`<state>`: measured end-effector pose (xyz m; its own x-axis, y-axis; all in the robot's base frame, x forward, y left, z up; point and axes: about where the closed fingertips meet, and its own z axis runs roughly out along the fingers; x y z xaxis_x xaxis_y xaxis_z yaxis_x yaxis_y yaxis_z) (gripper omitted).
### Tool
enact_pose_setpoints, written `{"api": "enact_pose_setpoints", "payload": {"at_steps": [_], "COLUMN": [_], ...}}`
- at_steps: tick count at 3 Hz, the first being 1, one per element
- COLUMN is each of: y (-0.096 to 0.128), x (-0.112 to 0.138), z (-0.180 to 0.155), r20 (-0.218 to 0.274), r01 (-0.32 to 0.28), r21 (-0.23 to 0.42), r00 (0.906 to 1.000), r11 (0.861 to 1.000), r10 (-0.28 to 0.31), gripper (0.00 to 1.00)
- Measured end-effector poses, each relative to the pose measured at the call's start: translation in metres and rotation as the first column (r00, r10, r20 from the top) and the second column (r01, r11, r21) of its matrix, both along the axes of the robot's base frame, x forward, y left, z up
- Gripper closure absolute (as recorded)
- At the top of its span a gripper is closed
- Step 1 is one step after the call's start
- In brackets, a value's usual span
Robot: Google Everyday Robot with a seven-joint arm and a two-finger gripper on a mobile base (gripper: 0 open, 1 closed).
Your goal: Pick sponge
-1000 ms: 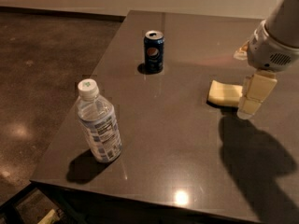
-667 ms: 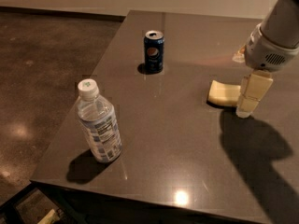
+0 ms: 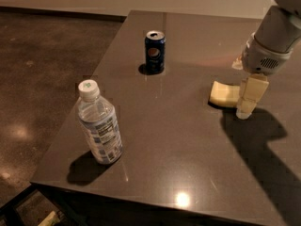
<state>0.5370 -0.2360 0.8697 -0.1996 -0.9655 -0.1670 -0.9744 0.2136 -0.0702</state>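
The pale yellow rectangular foam sponge (image 3: 224, 93) lies flat on the dark brown glossy desk (image 3: 178, 145), toward the right side of the desk top and well apart from the other items. The cream-coloured blocky two-finger gripper (image 3: 245, 108) hangs from the light grey robot arm (image 3: 275, 34) at the right edge of the view and points down at the desk. Its lower end stands at the right end of the sponge and overlaps that end in the view; contact between the two cannot be confirmed. The jaws are spread wide and not pinching the sponge. A dark blue soda can (image 3: 154, 52) stands upright toward the far side of the desk, left of the sponge. A clear plastic water bottle with a white cap (image 3: 99, 125) stands near the front left corner, tilted slightly. The arm casts a broad shadow on the desk below and right of the gripper. A polished brown floor (image 3: 42, 55) extends to the left of the desk
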Motion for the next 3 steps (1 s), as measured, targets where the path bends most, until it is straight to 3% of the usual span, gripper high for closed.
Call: {"api": "enact_pose_setpoints", "payload": {"at_steps": [1,2,3], "y": [-0.0035,-0.0068,-0.0095], "x": [0.0046,0.0078,0.0086], "z": [-0.0104,-0.0158,-0.0179], "r20": [-0.014,-0.021,-0.029], "r01": [0.001,0.008,0.014], "r21": [-0.009,-0.017,-0.017], "r00": [0.9999,0.9998,0.9995], "r11": [1.000,1.000,1.000], "r10": [-0.001,-0.008,-0.015], "gripper": [0.00,0.17,0.41]}}
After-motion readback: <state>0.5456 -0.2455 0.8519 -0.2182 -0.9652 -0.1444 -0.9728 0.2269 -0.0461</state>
